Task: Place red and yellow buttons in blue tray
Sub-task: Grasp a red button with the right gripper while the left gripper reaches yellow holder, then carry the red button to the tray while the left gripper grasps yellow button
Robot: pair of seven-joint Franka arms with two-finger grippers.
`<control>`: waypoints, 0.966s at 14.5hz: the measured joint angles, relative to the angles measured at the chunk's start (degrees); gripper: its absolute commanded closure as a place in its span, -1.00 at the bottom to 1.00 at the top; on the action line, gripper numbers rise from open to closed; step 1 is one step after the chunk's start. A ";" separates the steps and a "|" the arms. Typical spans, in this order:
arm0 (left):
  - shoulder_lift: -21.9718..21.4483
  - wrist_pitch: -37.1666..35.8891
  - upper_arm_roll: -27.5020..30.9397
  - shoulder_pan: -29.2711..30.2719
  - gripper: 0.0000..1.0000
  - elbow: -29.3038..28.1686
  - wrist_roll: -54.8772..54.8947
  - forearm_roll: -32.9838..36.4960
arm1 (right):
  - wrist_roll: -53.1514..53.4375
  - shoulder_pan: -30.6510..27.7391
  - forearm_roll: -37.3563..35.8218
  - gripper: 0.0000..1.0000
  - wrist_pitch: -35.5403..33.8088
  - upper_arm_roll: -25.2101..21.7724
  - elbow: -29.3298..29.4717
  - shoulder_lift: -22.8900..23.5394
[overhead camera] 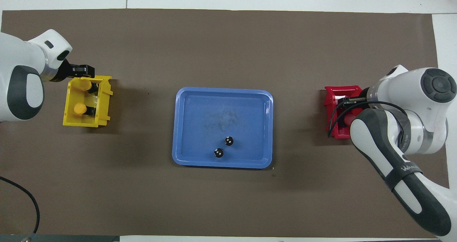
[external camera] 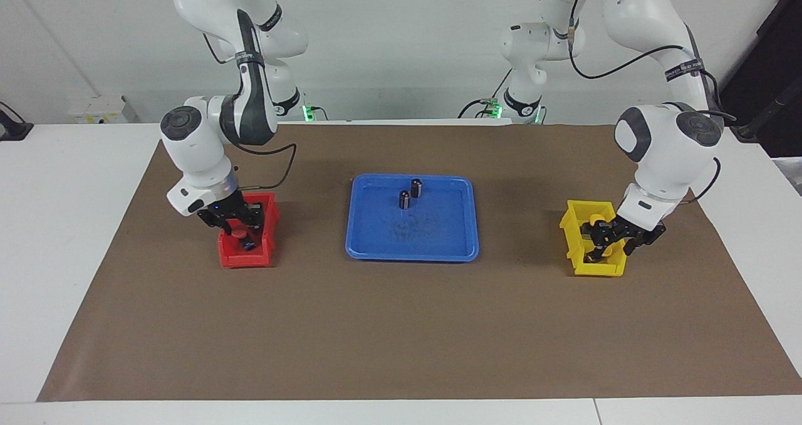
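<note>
Red button (external camera: 238, 229) sits between the right hand's closing fingers; left hand (external camera: 600, 247) is part open above a yellow button (external camera: 603, 251).

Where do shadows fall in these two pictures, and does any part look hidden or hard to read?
Facing view: soft shadows lie on the brown mat beside the blue tray and the yellow bin; the right gripper partly hides the inside of the red bin. Overhead view: the right arm covers most of that bin; the yellow bin's two yellow buttons show plainly.

One high camera faces the robots, one looks steeply down; both share the blue tray (external camera: 460, 249).
</note>
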 measured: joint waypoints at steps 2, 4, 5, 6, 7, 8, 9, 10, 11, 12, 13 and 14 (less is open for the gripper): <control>0.01 0.13 0.03 0.01 -0.36 -0.44 0.00 0.00 | -0.06 0.00 0.00 0.45 0.00 0.00 0.00 0.00; 0.02 0.61 0.05 0.04 -0.36 -1.09 0.00 0.00 | -0.06 0.00 0.00 0.51 -0.26 0.00 0.39 0.00; 0.03 1.42 0.07 0.12 -0.36 -1.79 -0.02 0.00 | -0.07 0.00 0.00 0.51 -1.44 0.00 1.23 0.02; 0.05 2.28 0.08 0.39 -0.36 -2.65 -0.02 0.00 | -0.08 0.04 0.00 0.51 -3.69 0.03 2.92 0.08; 0.05 2.90 0.09 0.72 -0.36 -3.46 -0.02 0.00 | -0.08 0.09 0.00 0.51 -6.98 0.11 5.58 0.20; 0.05 3.34 0.10 1.02 -0.36 -4.09 -0.01 0.00 | -0.08 0.17 0.00 0.51 -10.74 0.20 8.94 0.40; 0.05 3.59 0.11 1.31 -0.36 -4.45 -0.01 0.00 | -0.08 0.46 0.00 0.49 -15.09 0.28 12.94 0.65; 0.05 3.66 0.12 1.45 -0.36 -4.56 -0.01 0.00 | 0.23 1.26 0.07 0.49 -19.31 0.29 17.22 1.04; 0.05 3.69 0.12 1.46 -0.36 -4.58 -0.01 0.00 | 1.84 2.54 0.19 0.49 -22.66 0.36 21.36 1.69; 0.04 3.75 0.09 1.45 -0.36 -4.58 -0.01 0.00 | 5.01 4.39 0.29 0.50 -24.58 0.59 24.83 2.56; 0.04 3.82 0.02 1.41 -0.36 -4.58 -0.01 0.00 | 9.57 6.97 0.36 0.50 -24.86 0.95 27.11 3.58; 0.04 3.86 -0.10 1.34 -0.36 -4.58 -0.01 0.00 | 15.06 10.18 0.37 0.50 -24.01 1.27 28.36 4.76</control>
